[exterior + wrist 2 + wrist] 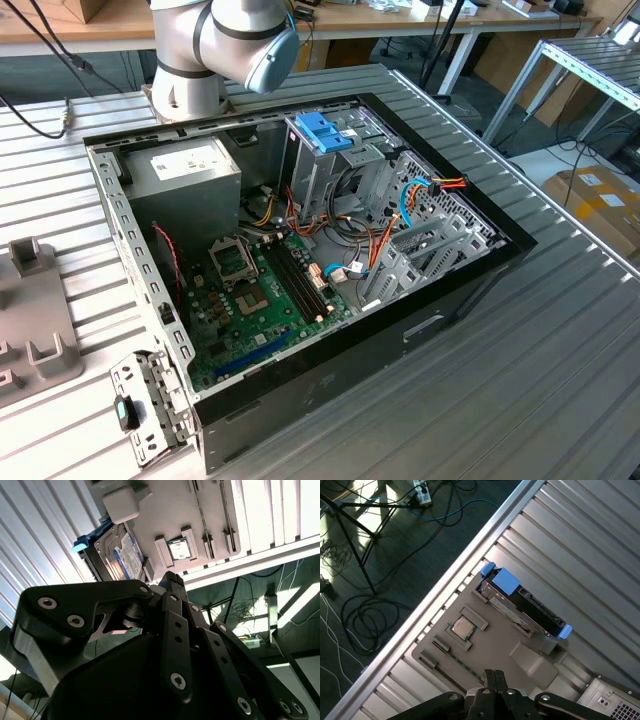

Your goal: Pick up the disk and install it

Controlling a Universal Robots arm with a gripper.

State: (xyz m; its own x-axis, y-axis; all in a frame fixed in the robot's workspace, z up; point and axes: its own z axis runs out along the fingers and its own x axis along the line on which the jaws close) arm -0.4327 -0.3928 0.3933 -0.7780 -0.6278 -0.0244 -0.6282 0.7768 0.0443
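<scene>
Below, disk [530, 605] stands on edge, long axis along table ribs [585, 535]; jaws closed, empty.

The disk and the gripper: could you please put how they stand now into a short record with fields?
disk: dark drive in a blue carrier, standing on edge in the grey holder, seen in both wrist views
gripper: shut, holding nothing, over the holder, apart from the disk
holder contents: also a small square chip
support: ribbed metal table
computer case: open, in the exterior view; blue clip atop its drive cage
task state: disk not yet picked up
</scene>
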